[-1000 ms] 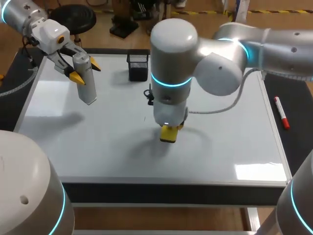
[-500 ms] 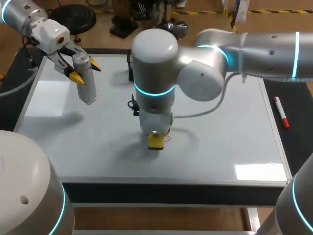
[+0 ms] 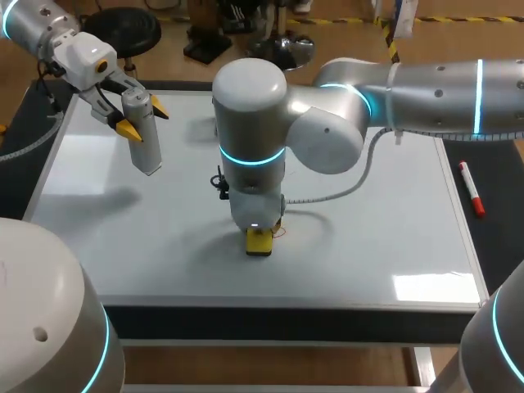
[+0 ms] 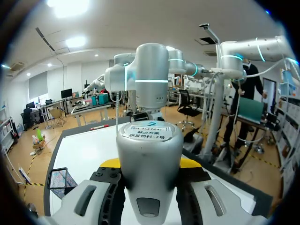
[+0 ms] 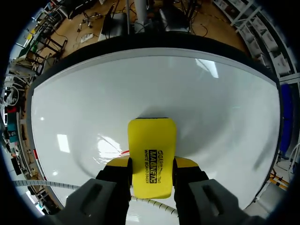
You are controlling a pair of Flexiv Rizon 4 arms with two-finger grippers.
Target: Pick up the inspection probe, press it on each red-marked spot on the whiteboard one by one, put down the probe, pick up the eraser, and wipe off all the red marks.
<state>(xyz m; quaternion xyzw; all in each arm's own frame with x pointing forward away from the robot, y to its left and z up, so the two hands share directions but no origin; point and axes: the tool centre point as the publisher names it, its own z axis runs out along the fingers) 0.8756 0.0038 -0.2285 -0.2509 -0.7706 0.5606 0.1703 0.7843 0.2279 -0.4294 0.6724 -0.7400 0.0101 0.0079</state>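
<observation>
Two yellow-tipped fingers of the right gripper [image 5: 151,169] clamp the yellow eraser [image 5: 152,145], which is pressed flat on the whiteboard [image 3: 385,237] toward its near edge. One thin red mark [image 5: 123,152] shows just beside it; others may be hidden under the arm. At the far left, the left gripper [image 3: 143,117] grips the probe [image 3: 147,151] aloft. Wiping looks nearly finished, though the probe hasn't been put down.
</observation>
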